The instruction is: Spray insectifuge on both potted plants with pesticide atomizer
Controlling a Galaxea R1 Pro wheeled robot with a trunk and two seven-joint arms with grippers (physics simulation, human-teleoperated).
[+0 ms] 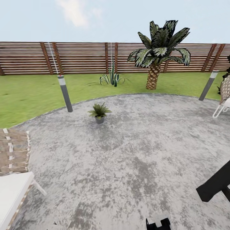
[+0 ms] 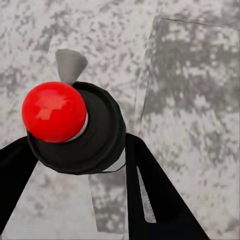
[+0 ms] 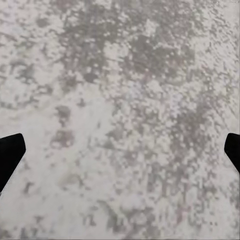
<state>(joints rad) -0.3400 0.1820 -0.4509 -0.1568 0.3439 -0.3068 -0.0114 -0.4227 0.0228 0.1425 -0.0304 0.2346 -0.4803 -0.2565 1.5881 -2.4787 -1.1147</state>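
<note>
Garden (image 1: 134, 153): a grey mottled stone patio is seen in the head view, ringed by green lawn (image 1: 28, 92).
Fence (image 1: 80, 57): brown slatted boards are set along the far edge of the lawn.
Palm (image 1: 159, 48): planted on the lawn beyond the patio, towards the right.
Wicker chair (image 1: 12, 153): placed at the patio's left edge; a white seat is attached.
Bollard lamps: one grey post (image 1: 65, 93) is set at the patio's left rim, another (image 1: 208, 85) at its right rim.
Agave (image 1: 111, 78): rooted in the lawn near the fence.
Potted plant (image 1: 99, 112): one rosette in a small grey pot is stood on the patio, just beside the left post.
Pesticide atomizer (image 2: 100, 135): seen end-on above the stone, as a dark round body with a red ball and a grey spout.
Left gripper (image 2: 77, 147): fingers are pressed against both sides of the atomizer.
Right gripper (image 3: 120, 150): fingers are spread wide over bare stone.
</note>
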